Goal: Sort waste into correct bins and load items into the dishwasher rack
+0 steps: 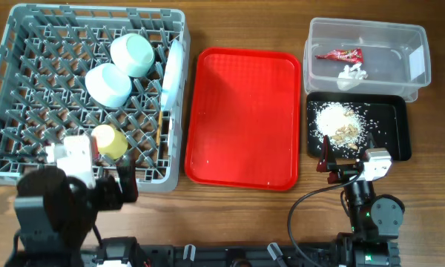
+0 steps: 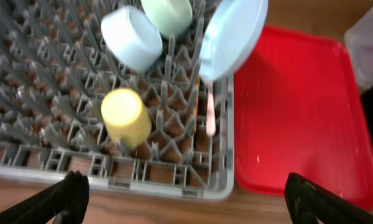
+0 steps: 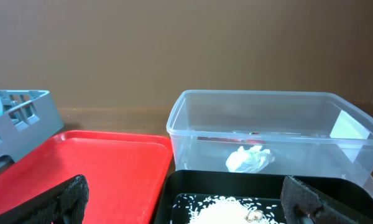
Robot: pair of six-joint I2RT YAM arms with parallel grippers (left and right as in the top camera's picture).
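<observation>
The grey dishwasher rack (image 1: 30, 96) holds a pale green bowl (image 1: 132, 53), a pale blue bowl (image 1: 107, 83), a yellow cup (image 1: 109, 141) and a white plate (image 1: 173, 70) standing on edge. A white fork (image 2: 210, 115) and a wooden chopstick (image 1: 160, 127) stand near its right wall. The clear tub (image 1: 400, 37) contains the red wrapper (image 1: 340, 55) and the white tissue (image 1: 351, 74). Rice scraps (image 1: 340, 122) lie in the black tray (image 1: 389, 126). My left gripper (image 2: 188, 205) hangs open and empty at the rack's front edge. My right gripper (image 3: 186, 202) is open and empty over the black tray's front.
A large red serving tray (image 1: 243, 119) lies between the rack and the bins. Bare wooden table (image 1: 230, 215) runs along the front, with both arm bases and a cable at the near edge.
</observation>
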